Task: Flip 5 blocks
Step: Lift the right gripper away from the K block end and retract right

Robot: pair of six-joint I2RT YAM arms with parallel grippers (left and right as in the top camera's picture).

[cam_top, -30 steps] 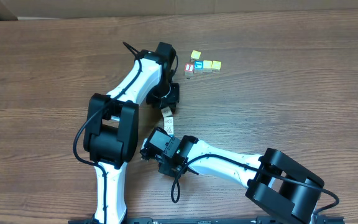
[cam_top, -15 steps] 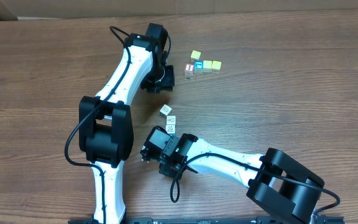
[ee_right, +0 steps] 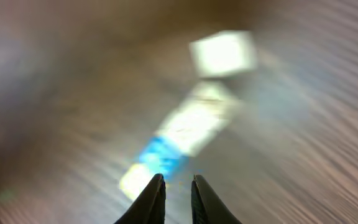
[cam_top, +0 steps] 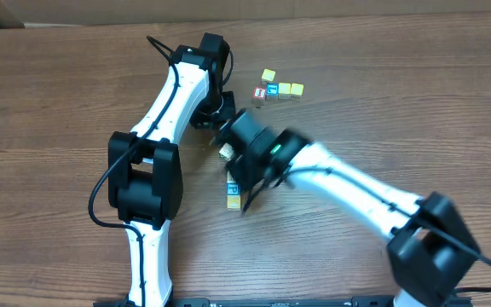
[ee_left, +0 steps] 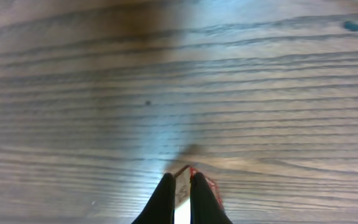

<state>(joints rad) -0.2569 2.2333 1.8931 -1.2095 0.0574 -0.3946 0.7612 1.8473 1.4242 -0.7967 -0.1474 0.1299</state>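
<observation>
In the left wrist view my left gripper (ee_left: 179,180) is shut. Its tips rest over a small whitish block with a red edge (ee_left: 209,185) on the wood. Overhead, that gripper (cam_top: 217,115) sits left of the cube cluster. My right gripper (ee_right: 178,180) has a narrow gap with nothing in it. It hangs above a blurred row of blocks: whitish (ee_right: 197,121), blue (ee_right: 160,155) and yellow (ee_right: 131,182). A separate whitish block (ee_right: 224,53) lies beyond them. Overhead, a whitish block (cam_top: 226,152) and a yellow one (cam_top: 232,203) show beside the blurred right arm.
A cluster of small cubes (cam_top: 278,89), including a red-lettered one (cam_top: 260,93), lies at the back right of the left gripper. The right arm (cam_top: 348,183) stretches across the table's middle. Cardboard lines the far edge (cam_top: 245,10).
The right arm has swung fast from the near left up to the middle, over the row of blocks. The left gripper drew back from the blocks and closed.
</observation>
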